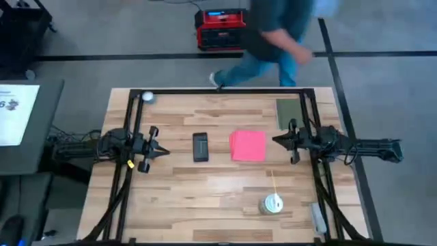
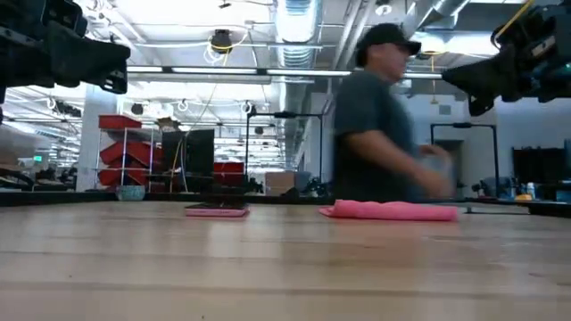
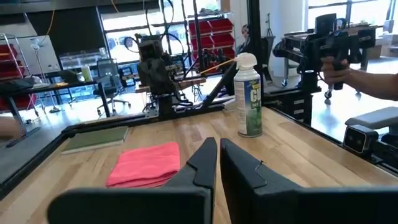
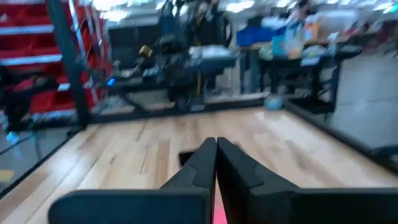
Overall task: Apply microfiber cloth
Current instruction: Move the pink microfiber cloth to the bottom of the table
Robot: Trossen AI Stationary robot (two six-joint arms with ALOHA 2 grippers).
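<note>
The microfiber cloth point(image 1: 247, 145) is a folded reddish-pink square lying flat at the table's middle; it also shows in the low view point(image 2: 389, 210) and the left wrist view point(image 3: 146, 164). A black-faced phone point(image 1: 200, 147) lies flat to its left. My left gripper point(image 1: 164, 152) hovers shut above the table left of the phone. My right gripper point(image 1: 276, 140) hovers shut just right of the cloth. Neither touches anything.
An olive-green pad point(image 1: 287, 113) lies at the far right. A spray can point(image 1: 272, 204) with a thin straw stands near the front right. A small pale bowl point(image 1: 147, 97) sits at the far left corner. A person point(image 1: 283, 34) moves behind the far edge.
</note>
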